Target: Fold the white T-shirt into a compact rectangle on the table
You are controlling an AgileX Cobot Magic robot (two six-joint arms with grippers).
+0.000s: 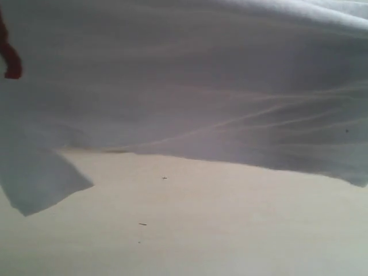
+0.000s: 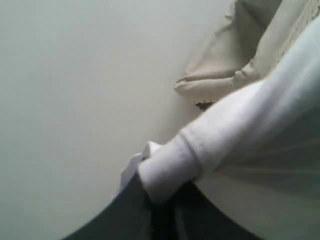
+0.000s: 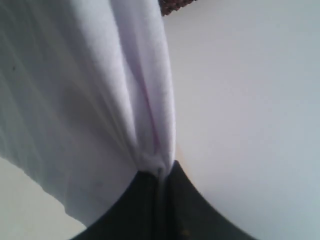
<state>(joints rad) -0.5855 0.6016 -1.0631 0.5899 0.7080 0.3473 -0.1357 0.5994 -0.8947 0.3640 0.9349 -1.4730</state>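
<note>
The white T-shirt hangs lifted above the table, filling the upper part of the exterior view; one sleeve droops at the lower left. My left gripper is shut on a rolled hem of the white T-shirt. In the right wrist view, a bunched fold of the white T-shirt is pinched by my right gripper, which is shut on it. Neither gripper shows in the exterior view; both are out of its frame.
A dark basket with a pale cloth lining lies on the table beyond the left gripper. A dark wicker edge shows past the shirt. A red shape sits at the left border.
</note>
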